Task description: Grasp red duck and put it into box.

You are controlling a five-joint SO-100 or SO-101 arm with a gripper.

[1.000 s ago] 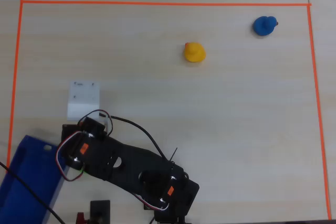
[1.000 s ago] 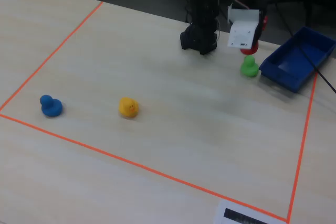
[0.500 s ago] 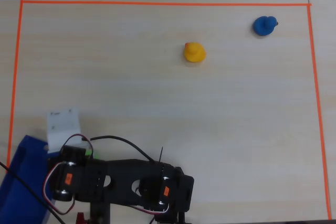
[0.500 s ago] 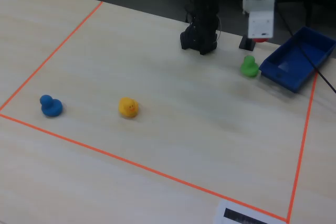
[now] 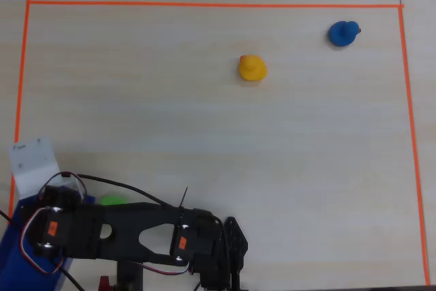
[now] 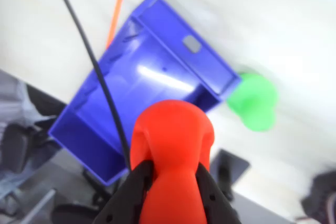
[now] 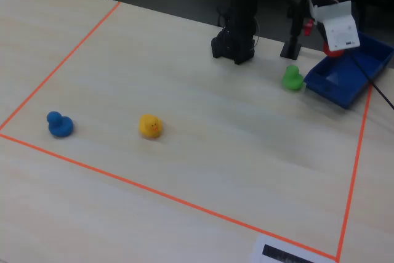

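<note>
While the red duck sits clamped between the two fingers of the gripper, the wrist view shows it raised above the open blue box, so the grasp looks done and the carry is nearly over. What seems left is to bring the duck squarely over the inside of the box and let go; nothing lies in the box yet as far as that view shows.

A green duck stands on the counter just beside one end of the box, while a yellow duck and a blue duck rest well apart from it.

From overhead the arm covers most of the box, the red duck cannot be seen, and the green duck shows only as a sliver. In the fixed view only a red edge peeks out under the white wrist part. The wrist view is blurred, so how high the duck hangs is hard to judge.
</note>
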